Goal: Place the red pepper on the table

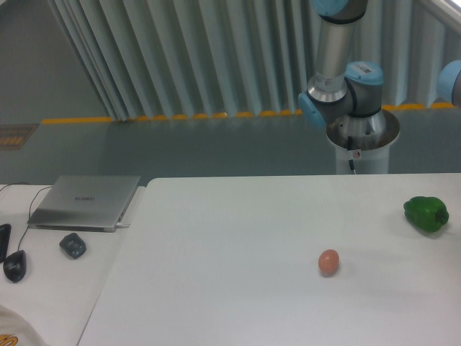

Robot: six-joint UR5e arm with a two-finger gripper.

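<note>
While arm (338, 65) holds still behind table (238, 238), fingers and red pepper out of frame, grip state unseen.

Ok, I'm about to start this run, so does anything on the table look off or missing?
Yes: no red pepper shows anywhere in view. The table holds only a green pepper near its right edge and an egg. The gripper isn't visible either; only the arm's base and parts of its links and joints show. Nothing looks spilled or damaged.
</note>
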